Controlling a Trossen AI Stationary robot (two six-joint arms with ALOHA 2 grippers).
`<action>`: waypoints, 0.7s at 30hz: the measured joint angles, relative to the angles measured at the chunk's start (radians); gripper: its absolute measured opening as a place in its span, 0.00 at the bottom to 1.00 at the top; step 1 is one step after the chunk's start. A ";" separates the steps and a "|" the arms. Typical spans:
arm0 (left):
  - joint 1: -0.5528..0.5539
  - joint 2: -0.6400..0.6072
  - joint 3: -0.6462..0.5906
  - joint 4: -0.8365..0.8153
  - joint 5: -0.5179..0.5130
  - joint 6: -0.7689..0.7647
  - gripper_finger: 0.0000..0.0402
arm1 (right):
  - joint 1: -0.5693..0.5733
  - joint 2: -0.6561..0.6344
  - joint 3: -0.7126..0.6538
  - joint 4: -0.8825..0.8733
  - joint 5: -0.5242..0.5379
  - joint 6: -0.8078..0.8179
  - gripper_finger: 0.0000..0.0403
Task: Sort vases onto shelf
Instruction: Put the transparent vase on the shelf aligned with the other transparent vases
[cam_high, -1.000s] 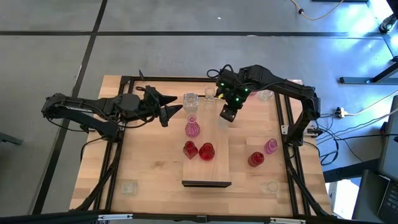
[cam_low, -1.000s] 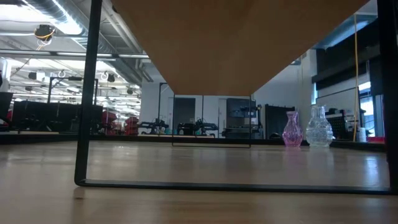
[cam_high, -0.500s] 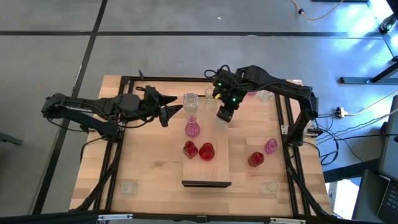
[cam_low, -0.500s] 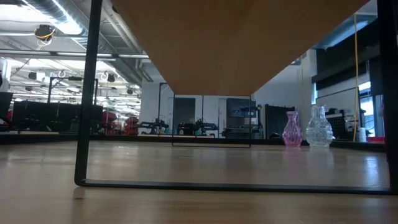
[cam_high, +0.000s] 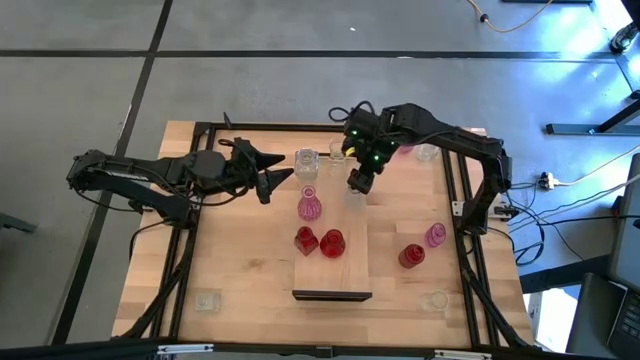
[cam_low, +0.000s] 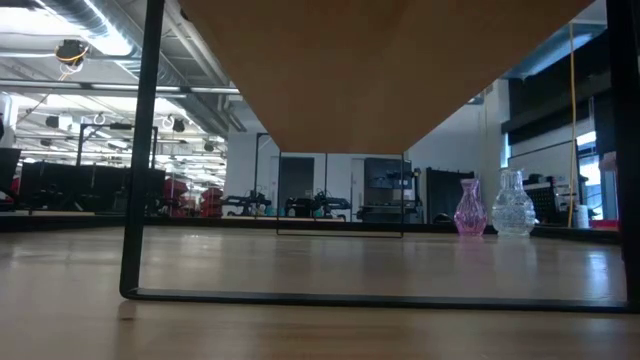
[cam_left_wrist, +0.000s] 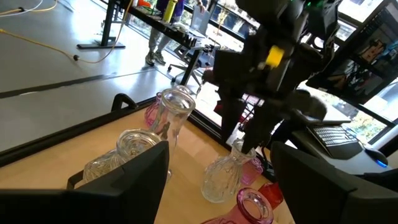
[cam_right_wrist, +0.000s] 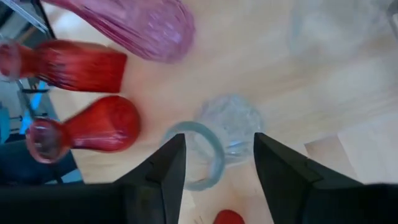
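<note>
Two arms are working over the surface (cam_high: 240, 280). Lying along its middle, the shelf (cam_high: 331, 262) is carrying a pink vase (cam_high: 310, 207), two red vases (cam_high: 320, 242) and a clear vase (cam_high: 354, 197) at its far end. Directly above that clear vase, the right pincer (cam_high: 358, 183) is hanging with jaws parted around its rim, gripping nothing. Toward the far-left side, the left pincer (cam_high: 276, 178) is hovering spread wide, holding nothing. Other vases (cam_high: 422, 246) are standing near the right edge.

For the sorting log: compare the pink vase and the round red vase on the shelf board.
The pink vase is pale and stands about mid-shelf; the round red vase is deep red and sits just in front of it. Both are small, upright glass.
</note>
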 joint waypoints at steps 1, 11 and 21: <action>0.000 0.000 0.000 0.000 0.000 0.000 0.68 | 0.000 0.000 0.016 -0.001 0.000 0.000 0.43; 0.000 0.000 0.000 0.000 0.000 0.000 0.68 | 0.013 -0.010 0.168 -0.119 0.021 0.010 0.43; 0.000 0.001 0.000 -0.008 0.000 0.020 0.68 | 0.270 -0.181 0.099 -0.062 0.401 0.253 0.43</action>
